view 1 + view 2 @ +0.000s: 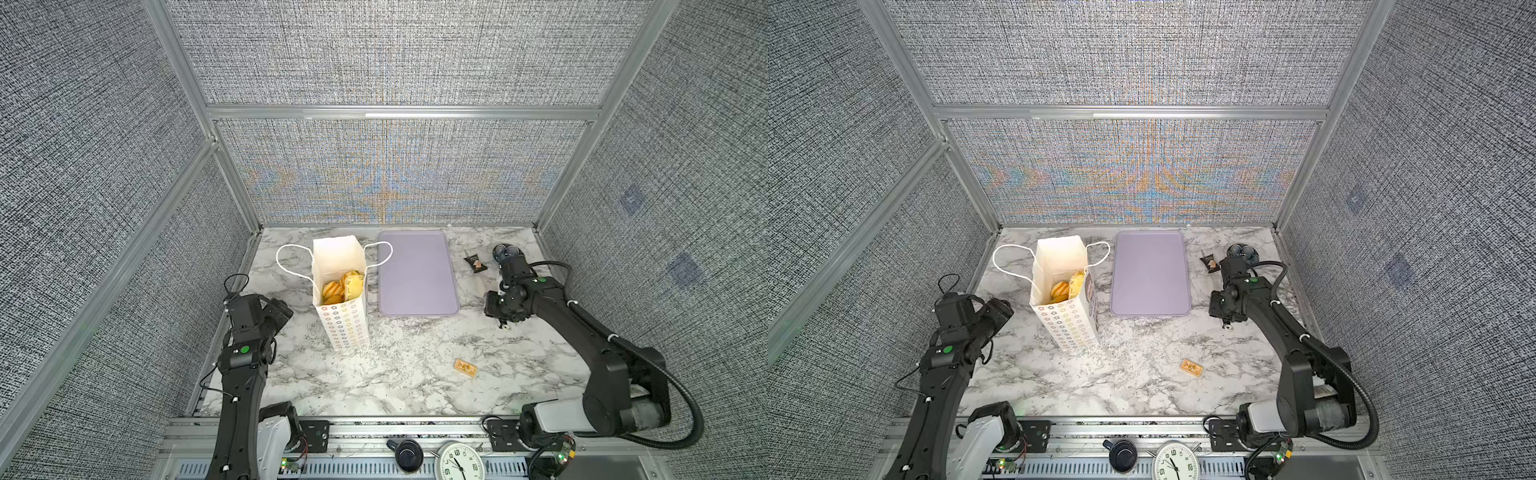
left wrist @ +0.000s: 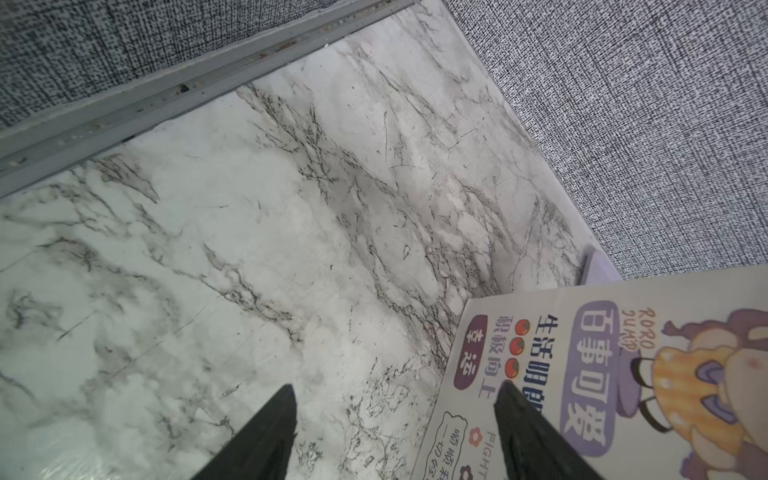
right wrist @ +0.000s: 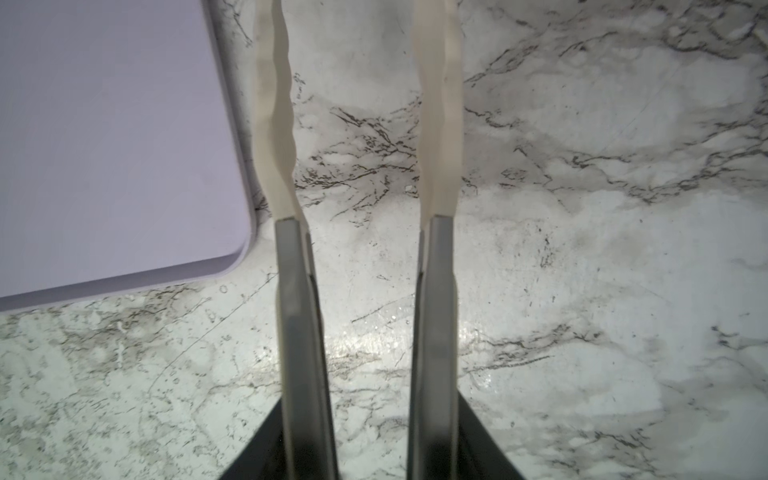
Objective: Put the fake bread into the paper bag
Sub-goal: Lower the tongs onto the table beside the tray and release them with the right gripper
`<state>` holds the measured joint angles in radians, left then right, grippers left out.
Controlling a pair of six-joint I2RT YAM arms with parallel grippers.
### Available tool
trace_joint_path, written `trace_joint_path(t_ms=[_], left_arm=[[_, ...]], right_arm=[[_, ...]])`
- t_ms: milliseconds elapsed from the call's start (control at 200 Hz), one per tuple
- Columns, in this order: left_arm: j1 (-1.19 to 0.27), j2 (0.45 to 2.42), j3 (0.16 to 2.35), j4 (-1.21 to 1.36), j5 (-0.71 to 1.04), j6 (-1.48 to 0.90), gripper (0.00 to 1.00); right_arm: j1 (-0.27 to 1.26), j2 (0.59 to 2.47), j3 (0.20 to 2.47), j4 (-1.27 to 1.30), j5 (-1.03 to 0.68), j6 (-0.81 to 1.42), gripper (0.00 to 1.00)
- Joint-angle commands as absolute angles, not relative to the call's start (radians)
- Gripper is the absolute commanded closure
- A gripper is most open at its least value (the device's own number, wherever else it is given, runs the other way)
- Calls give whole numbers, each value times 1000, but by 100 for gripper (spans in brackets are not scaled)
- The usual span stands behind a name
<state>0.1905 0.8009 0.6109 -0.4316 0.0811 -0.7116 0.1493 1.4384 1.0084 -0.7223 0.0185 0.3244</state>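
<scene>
The paper bag (image 1: 345, 328) (image 1: 1067, 326) stands upright at the left middle of the marble table, its mouth open and its cord handles spread out. Golden fake bread (image 1: 343, 286) (image 1: 1068, 286) lies inside it, with several loaves showing. My left gripper (image 1: 279, 311) (image 2: 395, 386) hovers just left of the bag, open and empty; the bag's printed side (image 2: 623, 374) is beside one fingertip. My right gripper (image 1: 496, 309) (image 3: 372, 399) is shut on metal tongs (image 3: 436, 291) with cream tips (image 3: 274, 124). The tongs point down at bare marble, right of the tray, and hold nothing.
A flat lavender tray (image 1: 415, 274) (image 3: 104, 145) lies right of the bag. A dark wrapped snack (image 1: 475, 263) and a dark bowl (image 1: 507, 250) sit at the back right. A small tan packet (image 1: 465, 368) lies toward the front. Fabric walls enclose three sides.
</scene>
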Motion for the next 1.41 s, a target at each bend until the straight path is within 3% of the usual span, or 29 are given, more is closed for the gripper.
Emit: trace_joint_path(t_ms=[0,335,520,905,1401], left_arm=[[192,799,605,-385,101,-705,24],[192,799,583,-335,140,-708,23],[192,808,592,-332,148,-703,23],[193,815,594,-325,158,-703,23],[193,807,642,-362,150,-690,23]], right_arm=[[144,1491,1026,-710,31,300,54],[143,1595,1026,-705,76,286,53],[140,1615,1008,-704,77,292,42],[107,1656,1002,-707,36,295,36],[91,1602,962,-711,9,313,19]])
